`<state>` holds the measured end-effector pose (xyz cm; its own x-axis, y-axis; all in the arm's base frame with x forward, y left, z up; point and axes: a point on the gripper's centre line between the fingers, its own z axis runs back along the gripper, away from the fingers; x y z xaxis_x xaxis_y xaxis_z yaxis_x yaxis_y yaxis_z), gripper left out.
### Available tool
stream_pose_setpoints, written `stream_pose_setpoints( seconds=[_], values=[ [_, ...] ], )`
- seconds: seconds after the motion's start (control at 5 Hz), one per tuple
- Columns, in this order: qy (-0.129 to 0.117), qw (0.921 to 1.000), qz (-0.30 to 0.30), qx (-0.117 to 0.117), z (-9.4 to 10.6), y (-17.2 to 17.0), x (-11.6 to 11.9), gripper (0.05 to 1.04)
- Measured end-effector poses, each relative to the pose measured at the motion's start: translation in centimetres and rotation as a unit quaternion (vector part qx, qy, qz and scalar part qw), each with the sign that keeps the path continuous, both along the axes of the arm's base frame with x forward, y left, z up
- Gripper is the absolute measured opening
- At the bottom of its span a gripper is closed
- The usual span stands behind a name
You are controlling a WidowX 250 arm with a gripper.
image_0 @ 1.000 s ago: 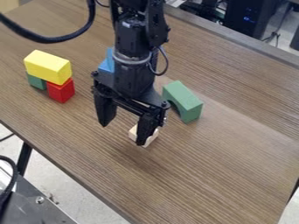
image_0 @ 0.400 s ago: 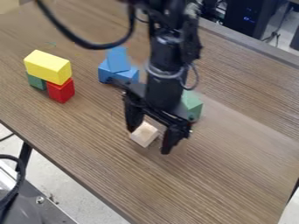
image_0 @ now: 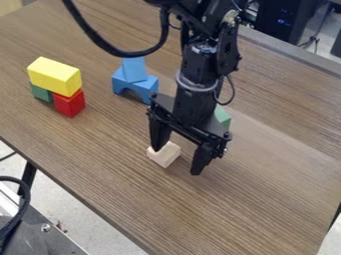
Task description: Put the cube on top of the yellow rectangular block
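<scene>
the fingers of the gripper (image_0: 178, 162) are held wide apart, and the pale cube (image_0: 164, 154) is left ungripped on the table (image_0: 120, 174)!

Black segmented arm (image_0: 198, 69), pale ring round the wrist, looping black cable (image_0: 120, 50), seemingly small screws

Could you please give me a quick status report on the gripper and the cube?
Gripper open, low over the table. Pale cube on the tabletop, not yet gripped. Top of the yellow block free, nothing on it.
</scene>
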<state>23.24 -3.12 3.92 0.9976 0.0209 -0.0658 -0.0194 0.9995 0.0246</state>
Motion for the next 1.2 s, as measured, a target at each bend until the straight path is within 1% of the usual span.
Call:
stream_pose_setpoints(
  seconds=[0.2, 0.6, 0.8, 1.0, 1.2],
  values=[
    [0.006, 0.9999, 0.010, 0.004, 0.1, 0.4, -0.2, 0.997],
    [-0.004, 0.9994, 0.033, 0.009, 0.8, 1.6, -0.1, 0.997],
    [-0.006, 0.9992, 0.039, 0.006, 0.9, 2.1, 0.1, 0.997],
    [-0.005, 0.9989, 0.047, 0.006, 0.8, 2.6, 0.5, 0.997],
    [0.004, 0.9989, 0.047, 0.005, 0.3, 2.7, 0.4, 0.997]
  ],
)
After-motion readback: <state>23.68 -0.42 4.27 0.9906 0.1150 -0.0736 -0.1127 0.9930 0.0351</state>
